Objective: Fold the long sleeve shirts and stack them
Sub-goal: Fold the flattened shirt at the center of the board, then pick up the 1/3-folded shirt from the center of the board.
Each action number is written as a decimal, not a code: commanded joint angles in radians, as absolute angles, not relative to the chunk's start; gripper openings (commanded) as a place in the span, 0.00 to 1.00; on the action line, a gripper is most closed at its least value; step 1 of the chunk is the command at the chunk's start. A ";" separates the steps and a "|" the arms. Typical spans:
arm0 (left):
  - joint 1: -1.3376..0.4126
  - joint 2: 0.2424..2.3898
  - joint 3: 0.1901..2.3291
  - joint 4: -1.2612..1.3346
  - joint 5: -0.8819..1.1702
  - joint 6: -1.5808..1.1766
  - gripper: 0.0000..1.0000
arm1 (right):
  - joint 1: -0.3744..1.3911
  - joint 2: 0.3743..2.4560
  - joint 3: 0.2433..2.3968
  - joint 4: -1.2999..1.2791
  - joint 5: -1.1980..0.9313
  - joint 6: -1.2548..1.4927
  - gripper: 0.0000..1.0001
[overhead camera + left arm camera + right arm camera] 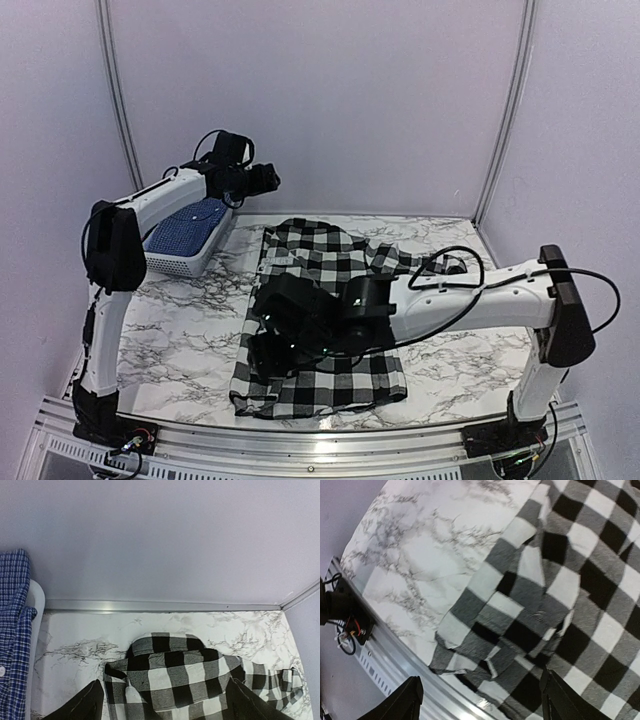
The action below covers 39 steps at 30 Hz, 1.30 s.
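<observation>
A black-and-white checked shirt [330, 290] lies spread on the marble table, collar toward the back wall [167, 645], hem near the front edge [485, 660]. A blue fine-print shirt [190, 228] lies in the white basket at the back left, also in the left wrist view [12, 630]. My left gripper [262, 180] is open and empty, raised above the table behind the collar [160, 702]. My right gripper [262, 355] is open and empty, hovering over the shirt's front left corner [480, 700].
The white slotted basket [175, 262] stands at the back left, its rim in the left wrist view [36, 600]. A metal rail [320, 440] runs along the table's front edge. White walls enclose the back and sides.
</observation>
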<state>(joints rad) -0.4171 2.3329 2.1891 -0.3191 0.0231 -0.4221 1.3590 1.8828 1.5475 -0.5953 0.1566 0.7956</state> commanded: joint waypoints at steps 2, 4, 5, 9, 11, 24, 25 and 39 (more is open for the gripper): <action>-0.452 2.209 2.135 -0.314 0.015 -0.410 0.87 | 1.197 1.768 1.408 -0.545 0.232 0.751 0.77; -0.480 2.166 2.070 -0.315 0.006 -0.414 0.87 | 1.115 1.728 1.332 -0.506 0.230 0.727 0.76; -0.496 2.145 2.037 -0.315 -0.007 -0.418 0.87 | 1.070 1.709 1.301 -0.484 0.229 0.712 0.76; -0.576 2.073 1.885 -0.308 -0.040 -0.452 0.84 | 0.876 1.651 1.189 -0.357 0.177 0.664 0.72; -0.626 2.050 1.823 -0.300 -0.056 -0.458 0.83 | 0.790 1.635 1.157 -0.317 0.177 0.634 0.70; -0.968 2.027 1.630 -0.254 -0.070 -0.507 0.62 | 0.381 1.645 1.032 -0.160 0.094 0.521 0.62; -0.991 2.029 1.622 -0.255 -0.075 -0.509 0.60 | 0.378 1.653 1.037 -0.166 0.112 0.511 0.62; -1.270 2.237 1.818 -0.404 -0.025 -0.521 0.42 | 0.228 1.678 1.030 -0.144 0.040 0.454 0.61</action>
